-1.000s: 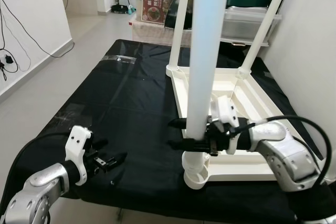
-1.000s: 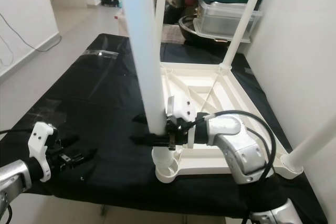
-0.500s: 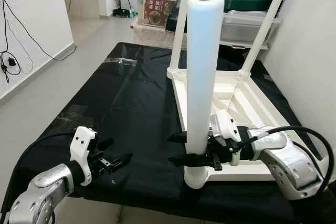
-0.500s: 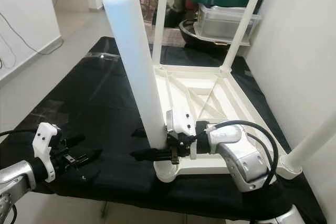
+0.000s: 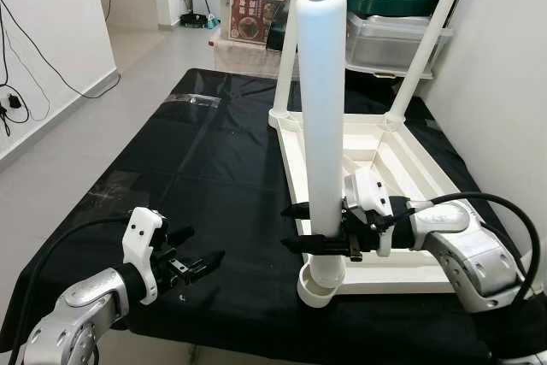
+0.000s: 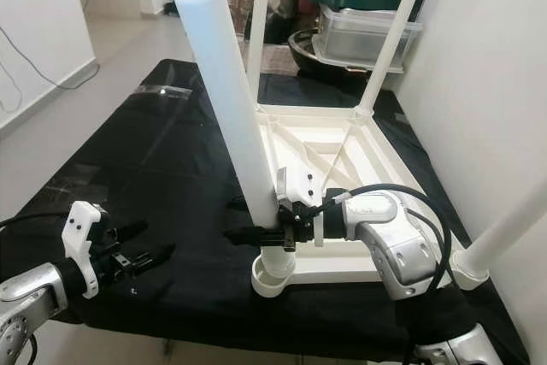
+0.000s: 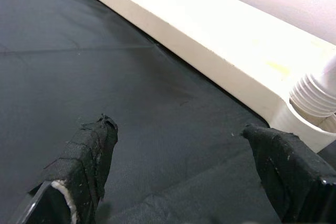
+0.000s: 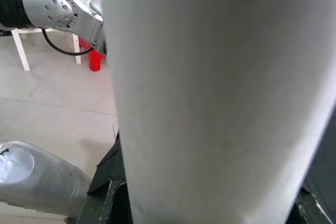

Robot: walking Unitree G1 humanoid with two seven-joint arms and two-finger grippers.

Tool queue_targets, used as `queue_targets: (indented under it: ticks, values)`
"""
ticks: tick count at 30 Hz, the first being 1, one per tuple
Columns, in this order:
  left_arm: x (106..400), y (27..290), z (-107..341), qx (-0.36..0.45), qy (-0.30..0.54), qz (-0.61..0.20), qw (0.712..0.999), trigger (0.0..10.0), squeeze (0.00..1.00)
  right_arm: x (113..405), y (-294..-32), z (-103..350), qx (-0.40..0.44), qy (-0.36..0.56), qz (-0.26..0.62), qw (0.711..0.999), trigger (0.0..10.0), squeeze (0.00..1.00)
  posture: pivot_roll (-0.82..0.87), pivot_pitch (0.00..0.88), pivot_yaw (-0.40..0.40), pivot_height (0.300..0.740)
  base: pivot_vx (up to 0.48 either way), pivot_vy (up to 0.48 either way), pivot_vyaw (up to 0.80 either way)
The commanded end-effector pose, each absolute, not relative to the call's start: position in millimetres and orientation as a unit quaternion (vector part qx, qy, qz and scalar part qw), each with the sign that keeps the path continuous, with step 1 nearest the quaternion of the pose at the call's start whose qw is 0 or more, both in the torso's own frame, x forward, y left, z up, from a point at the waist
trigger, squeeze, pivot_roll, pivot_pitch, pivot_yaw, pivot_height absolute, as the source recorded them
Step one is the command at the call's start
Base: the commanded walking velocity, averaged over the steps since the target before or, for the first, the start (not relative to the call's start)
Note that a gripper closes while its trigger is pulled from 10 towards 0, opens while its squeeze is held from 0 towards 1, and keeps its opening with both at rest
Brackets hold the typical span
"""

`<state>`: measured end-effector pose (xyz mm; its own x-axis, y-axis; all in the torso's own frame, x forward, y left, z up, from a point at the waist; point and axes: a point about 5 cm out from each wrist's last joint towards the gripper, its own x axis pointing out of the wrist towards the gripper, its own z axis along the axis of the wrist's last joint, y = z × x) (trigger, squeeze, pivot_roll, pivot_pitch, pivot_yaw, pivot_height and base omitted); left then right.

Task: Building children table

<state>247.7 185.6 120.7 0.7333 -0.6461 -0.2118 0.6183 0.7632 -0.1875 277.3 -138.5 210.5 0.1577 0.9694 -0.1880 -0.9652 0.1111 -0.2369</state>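
We had the right gripper [image 5: 301,228] clamped low on the white leg [image 5: 323,108], its threaded end sitting in the near corner socket [image 5: 316,288] of the upturned tabletop [image 5: 376,156] on the black cloth [image 5: 197,160]. The leg leaned slightly — we judged it best to square it over the socket before twisting it home, or the thread could cross. Left gripper [image 5: 195,261] hovered apart near the cloth's front edge, holding nothing — free to steady the frame.

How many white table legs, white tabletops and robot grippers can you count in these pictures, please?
White plastic table legs: 4, namely the near leg held by the right gripper, two far legs, and one at the right edge
White upturned plastic tabletop: 1
Robot grippers: 2, left gripper and right gripper
Total: 7
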Motion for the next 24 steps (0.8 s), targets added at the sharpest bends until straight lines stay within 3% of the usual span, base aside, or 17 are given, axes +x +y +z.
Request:
queue_targets:
  ticks: [1,24]
  values:
    - [246.9,179.0,122.5,-0.058,0.13,-0.353,0.925,10.0,0.0,276.6,-139.4,208.7,-0.155,-0.006,0.648,0.746,0.0,0.0,0.12,0.0,-0.099,0.74,0.0,0.0,0.0]
    - [251.2,176.6,121.8,-0.071,0.128,-0.353,0.924,10.0,0.0,258.9,-129.7,199.9,-0.095,0.001,0.674,0.733,0.0,0.0,0.12,0.0,-0.096,0.74,0.0,0.0,0.0]
